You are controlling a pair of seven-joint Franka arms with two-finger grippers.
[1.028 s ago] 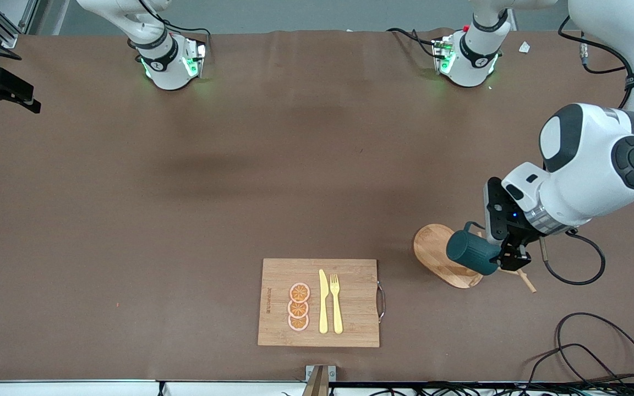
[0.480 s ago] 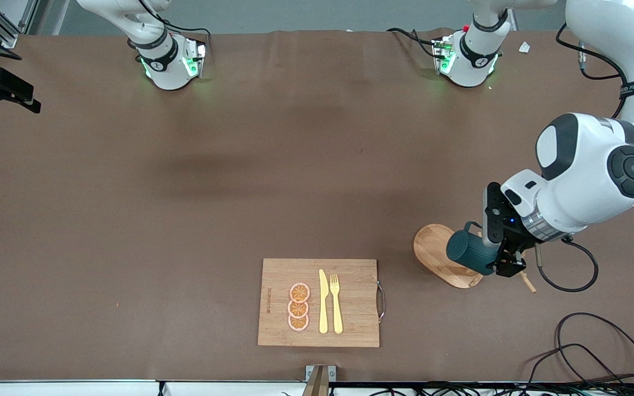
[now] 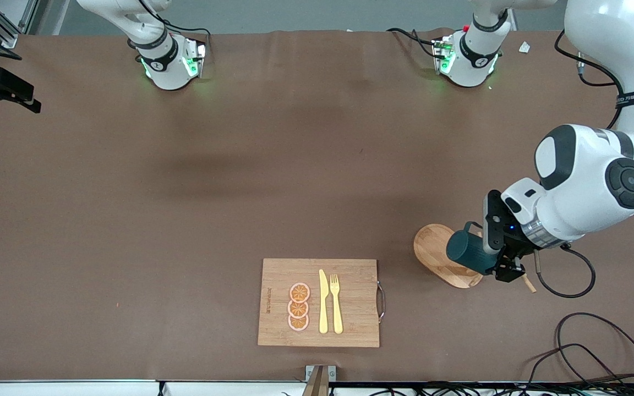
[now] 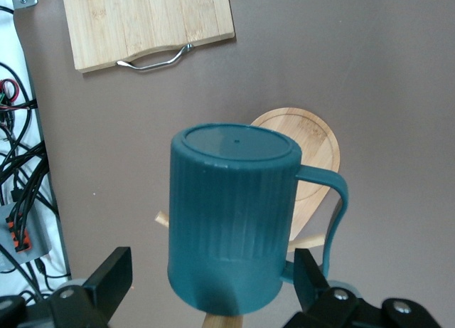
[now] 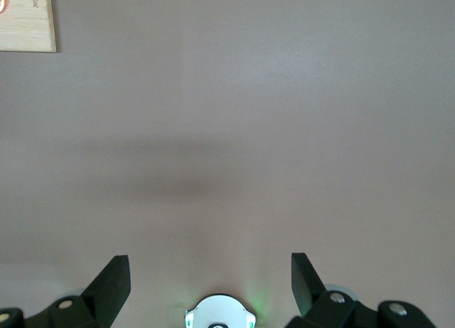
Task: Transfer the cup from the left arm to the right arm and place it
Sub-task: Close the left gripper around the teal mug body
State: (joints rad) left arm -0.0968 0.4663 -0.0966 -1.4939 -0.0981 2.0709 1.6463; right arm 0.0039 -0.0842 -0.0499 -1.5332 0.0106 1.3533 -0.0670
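Left arm shifted slightly, jaws (image 4: 212, 289) spread around cup (image 4: 231, 214) on peg rack (image 3: 444, 263), right jaws (image 5: 211, 285) released.

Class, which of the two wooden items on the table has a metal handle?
The rectangular cutting board, carrying the yellow cutlery and orange slices; the oval rack base under the cup has none.

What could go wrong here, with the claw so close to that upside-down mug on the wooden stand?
The cup hangs upside down on a peg of the wooden rack, between the open fingers of the left gripper. If the fingers close off-centre, they might push it off the peg or tip the rack. Its handle sticks out near one finger and could snag. The right gripper waits open over bare table, far from any handover.
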